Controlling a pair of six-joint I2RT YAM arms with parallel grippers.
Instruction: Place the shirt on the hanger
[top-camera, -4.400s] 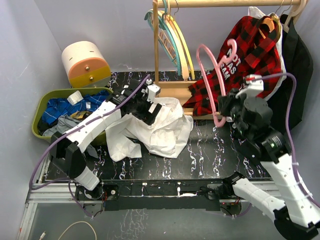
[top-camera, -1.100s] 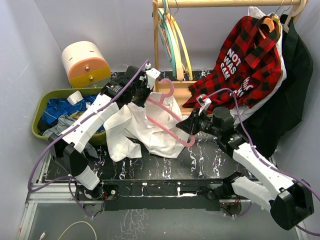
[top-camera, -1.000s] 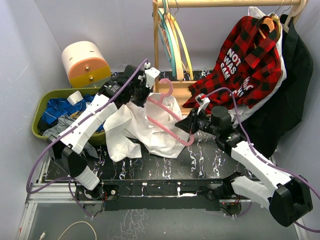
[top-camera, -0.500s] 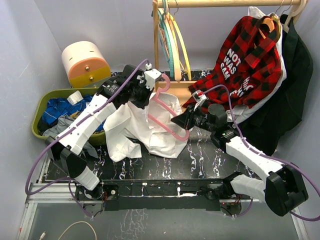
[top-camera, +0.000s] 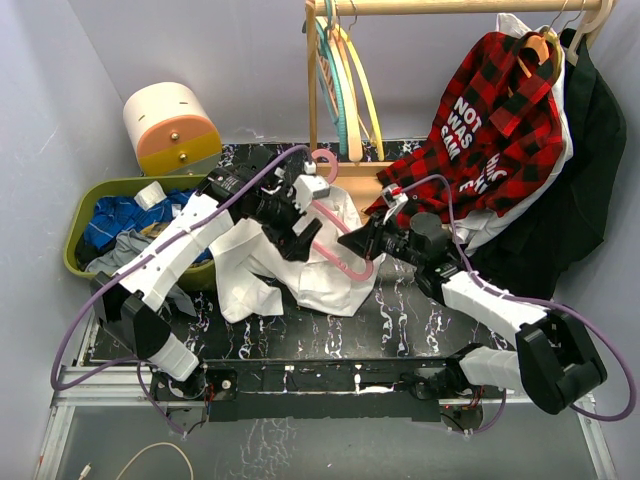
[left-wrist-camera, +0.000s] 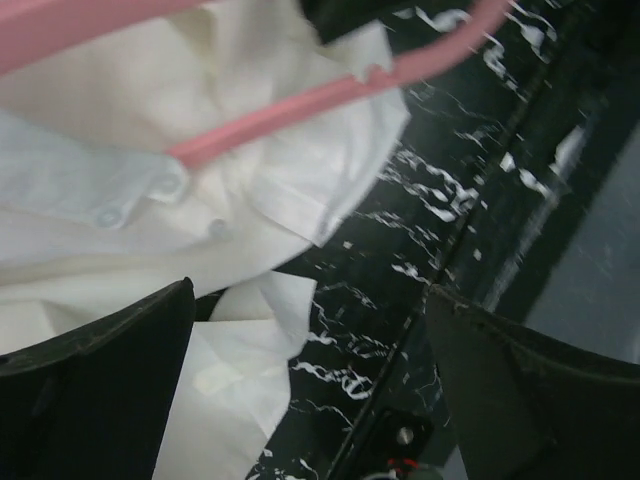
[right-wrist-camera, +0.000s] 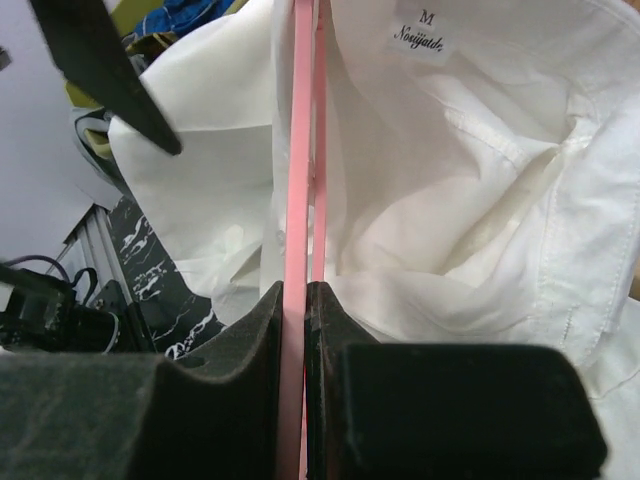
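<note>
Only partly is the task judged done: the hanger (right-wrist-camera: 298, 150) is clamped by the right gripper (right-wrist-camera: 303, 300) over the shirt (right-wrist-camera: 480, 200). The left gripper (left-wrist-camera: 308, 290) is spread empty, and the shoulders are not yet threaded.

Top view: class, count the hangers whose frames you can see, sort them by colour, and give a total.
pink hanger: 1
teal hanger: 1
yellow hanger: 1
tan wooden hanger: 1
orange hanger: 1
Total: 5
</note>
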